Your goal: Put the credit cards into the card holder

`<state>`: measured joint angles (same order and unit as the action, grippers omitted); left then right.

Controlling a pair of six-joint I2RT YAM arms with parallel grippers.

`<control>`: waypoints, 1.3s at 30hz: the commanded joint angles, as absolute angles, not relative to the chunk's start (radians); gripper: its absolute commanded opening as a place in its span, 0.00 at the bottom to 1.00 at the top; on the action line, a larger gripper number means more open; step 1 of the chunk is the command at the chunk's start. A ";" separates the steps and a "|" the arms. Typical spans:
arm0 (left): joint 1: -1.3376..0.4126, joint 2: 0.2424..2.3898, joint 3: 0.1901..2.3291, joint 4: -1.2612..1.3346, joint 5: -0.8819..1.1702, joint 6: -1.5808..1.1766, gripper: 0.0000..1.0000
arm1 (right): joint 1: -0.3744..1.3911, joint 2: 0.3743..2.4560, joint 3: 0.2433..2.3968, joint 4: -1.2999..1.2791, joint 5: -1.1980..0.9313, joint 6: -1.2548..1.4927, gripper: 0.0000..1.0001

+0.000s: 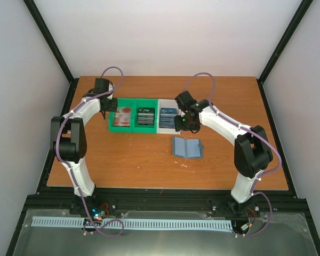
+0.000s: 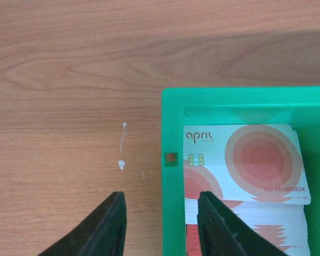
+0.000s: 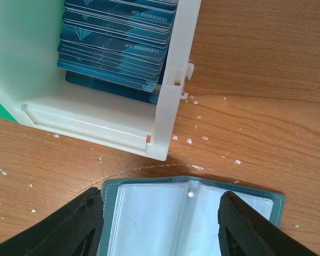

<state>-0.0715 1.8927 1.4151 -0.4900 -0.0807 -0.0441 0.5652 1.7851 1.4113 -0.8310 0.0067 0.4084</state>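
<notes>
A stack of red and white credit cards (image 2: 245, 165) lies in a green bin (image 2: 240, 98). My left gripper (image 2: 162, 216) is open and straddles that bin's left wall, one finger over the table and the other over the cards; it holds nothing. Blue credit cards (image 3: 117, 48) fill a white bin (image 3: 170, 106). The teal card holder (image 3: 170, 218) lies open on the table just in front of it, its clear sleeves showing. My right gripper (image 3: 160, 216) hangs open over it. From above, the card holder (image 1: 187, 148) sits near the right gripper (image 1: 182, 124), and the left gripper (image 1: 110, 110) is at the green bin's left end.
Three bins stand in a row at the middle of the table: red cards (image 1: 123, 116), dark cards (image 1: 144, 116) and blue cards (image 1: 168, 114). Small white flecks lie on the wood around the bins. Black frame posts stand at the table's corners.
</notes>
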 commanded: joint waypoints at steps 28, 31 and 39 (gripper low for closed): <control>-0.049 1.677 1.089 -0.667 -0.043 -0.483 0.04 | 0.561 1.961 1.561 -0.785 0.066 0.433 0.53; -0.052 1.626 1.029 -0.688 -0.010 -0.578 0.06 | 0.561 1.975 1.558 -0.777 0.053 0.430 0.53; -0.077 1.506 0.907 -0.718 0.078 -0.704 0.12 | 0.548 2.024 1.575 -0.766 0.043 0.419 0.47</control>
<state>-0.0650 1.5227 0.9802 -0.5541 -0.0208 -0.6079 0.5632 1.9919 1.5444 -0.7845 0.0437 0.4179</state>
